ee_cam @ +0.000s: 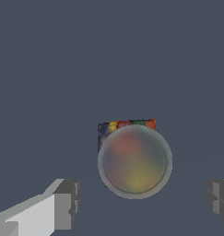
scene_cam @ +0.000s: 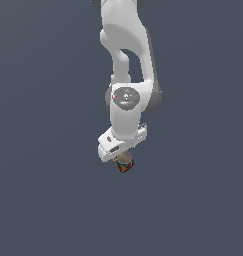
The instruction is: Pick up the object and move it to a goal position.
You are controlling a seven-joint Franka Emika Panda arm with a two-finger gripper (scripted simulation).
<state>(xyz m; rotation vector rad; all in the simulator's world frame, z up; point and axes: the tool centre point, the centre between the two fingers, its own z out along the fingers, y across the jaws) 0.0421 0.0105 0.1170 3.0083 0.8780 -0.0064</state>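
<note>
The object (ee_cam: 134,160) is a small item with a greyish rounded top over a dark base showing red, orange and yellow patches. In the exterior view the object (scene_cam: 124,163) sits just under the white hand of the arm, partly hidden by it. My gripper (ee_cam: 143,203) is open: one grey finger (ee_cam: 65,205) stands on one side of the object and the other finger (ee_cam: 219,200) on the opposite side, both apart from it. In the exterior view the fingers are hidden behind the hand.
A plain dark blue-grey surface (scene_cam: 48,200) fills both views. The white arm (scene_cam: 127,60) reaches down from the top of the exterior view. Nothing else shows.
</note>
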